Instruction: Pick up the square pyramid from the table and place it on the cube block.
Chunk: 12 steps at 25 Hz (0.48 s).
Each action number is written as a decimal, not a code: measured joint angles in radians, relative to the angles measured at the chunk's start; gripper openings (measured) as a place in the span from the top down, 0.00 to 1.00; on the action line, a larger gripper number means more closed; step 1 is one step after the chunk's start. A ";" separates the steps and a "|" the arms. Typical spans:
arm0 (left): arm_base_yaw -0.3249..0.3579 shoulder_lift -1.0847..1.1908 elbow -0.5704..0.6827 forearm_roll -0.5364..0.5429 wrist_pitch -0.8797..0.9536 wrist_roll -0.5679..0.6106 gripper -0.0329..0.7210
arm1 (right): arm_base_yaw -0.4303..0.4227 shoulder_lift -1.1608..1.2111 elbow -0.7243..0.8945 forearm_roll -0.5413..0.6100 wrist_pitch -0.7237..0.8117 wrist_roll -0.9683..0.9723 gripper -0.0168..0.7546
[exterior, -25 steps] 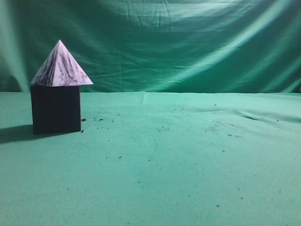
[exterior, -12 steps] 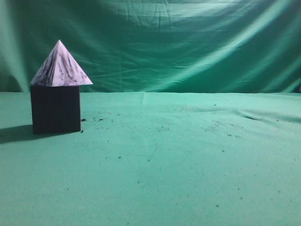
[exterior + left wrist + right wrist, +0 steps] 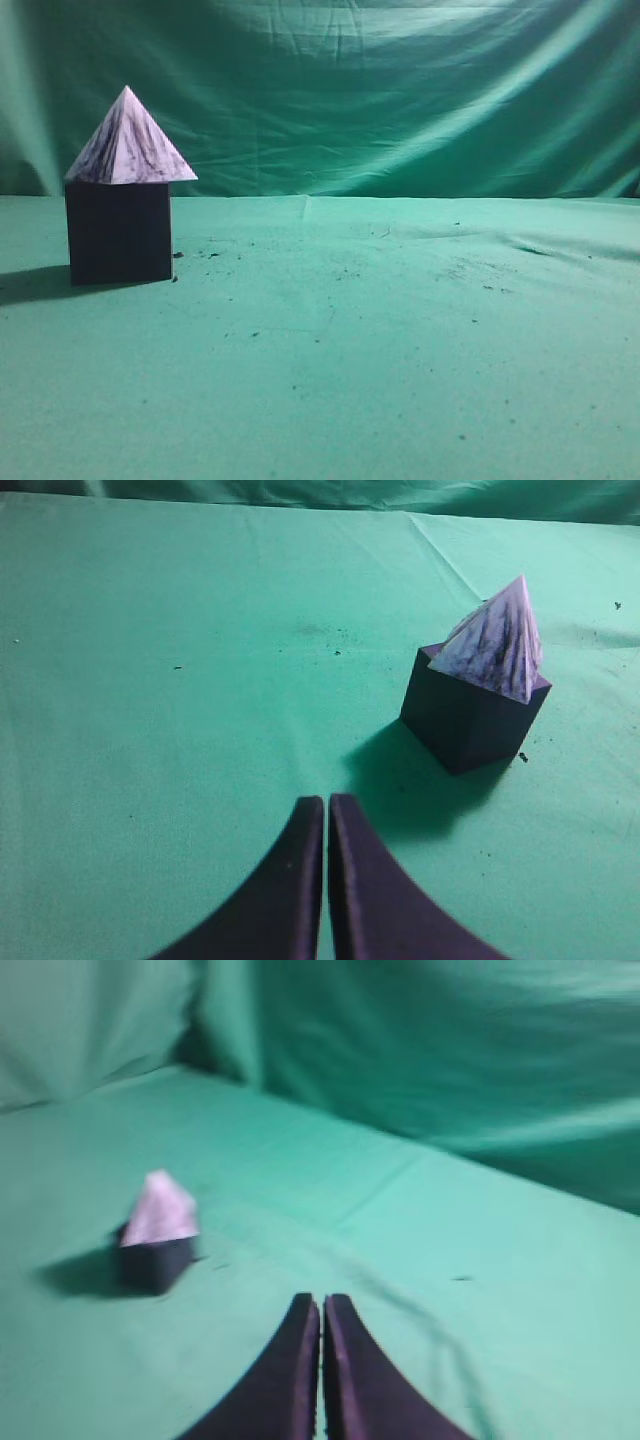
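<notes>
The whitish-lavender marbled square pyramid (image 3: 129,143) sits upright on top of the dark cube block (image 3: 119,233) at the left of the green table (image 3: 380,350). Neither gripper shows in the exterior view. In the left wrist view the pyramid (image 3: 493,642) rests on the cube (image 3: 468,716), up and to the right of my left gripper (image 3: 327,802), which is shut and empty, well apart from them. In the right wrist view the pyramid (image 3: 161,1208) on the cube (image 3: 153,1262) lies far to the left of my shut, empty right gripper (image 3: 321,1303).
A wrinkled green cloth backdrop (image 3: 400,90) hangs behind the table. Small dark specks (image 3: 470,270) dot the cloth. The cube casts a shadow (image 3: 30,283) to its left.
</notes>
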 joint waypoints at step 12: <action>0.000 0.000 0.000 0.000 0.000 0.000 0.96 | -0.475 -0.228 0.383 0.015 -0.111 0.000 0.98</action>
